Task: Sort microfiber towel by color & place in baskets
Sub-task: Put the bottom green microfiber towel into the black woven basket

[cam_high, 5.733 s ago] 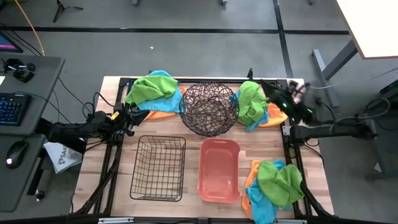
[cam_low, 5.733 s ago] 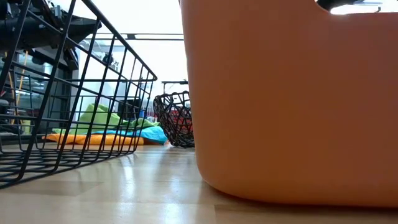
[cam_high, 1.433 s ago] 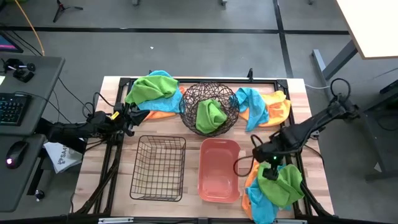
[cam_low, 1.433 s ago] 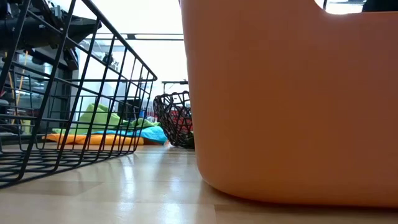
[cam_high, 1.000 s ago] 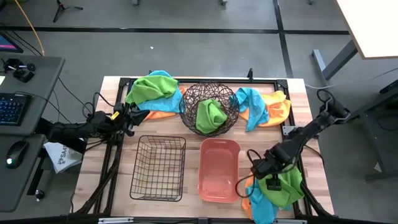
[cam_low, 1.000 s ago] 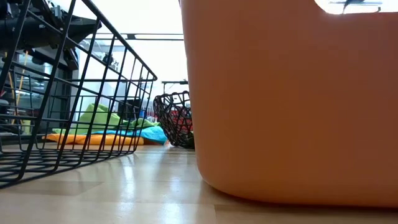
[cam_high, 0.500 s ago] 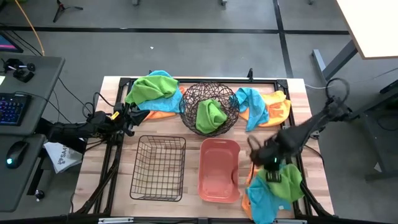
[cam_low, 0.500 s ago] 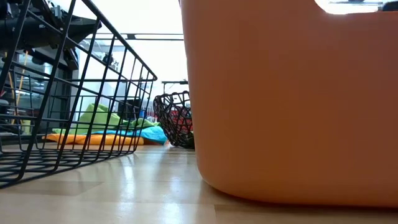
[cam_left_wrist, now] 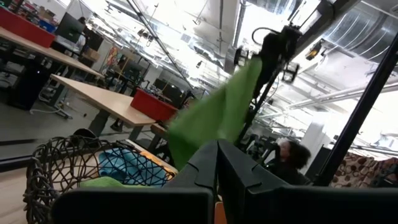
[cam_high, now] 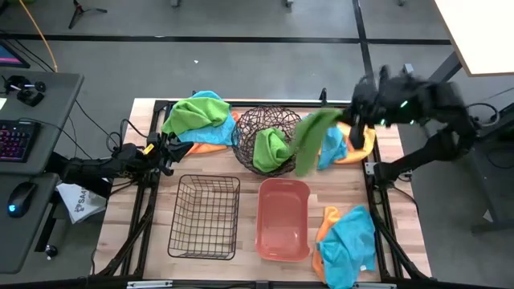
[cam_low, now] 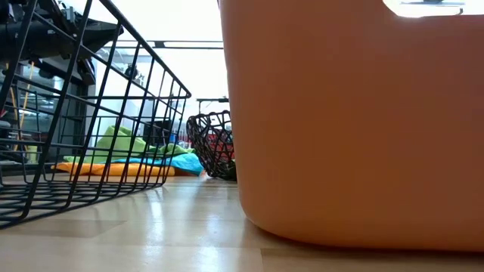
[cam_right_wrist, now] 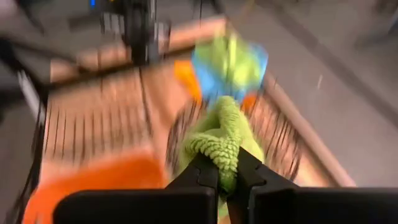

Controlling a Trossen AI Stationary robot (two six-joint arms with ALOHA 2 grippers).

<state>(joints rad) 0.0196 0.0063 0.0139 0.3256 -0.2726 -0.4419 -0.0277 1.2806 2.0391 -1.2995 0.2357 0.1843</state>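
Right gripper point(cam_right_wrist: 222, 180) fingers clamp green towel point(cam_high: 309, 138) (unseen low); left fingers together.

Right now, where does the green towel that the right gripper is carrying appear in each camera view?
High view: green towel hangs from the right gripper, beside the round wire bowl.
Low view: not in it; the orange tub blocks that side.
Left wrist view: towel mid-air, above the bowl.
Right wrist view: towel pinched between the fingers.
Shared landmark: the round wire bowl.
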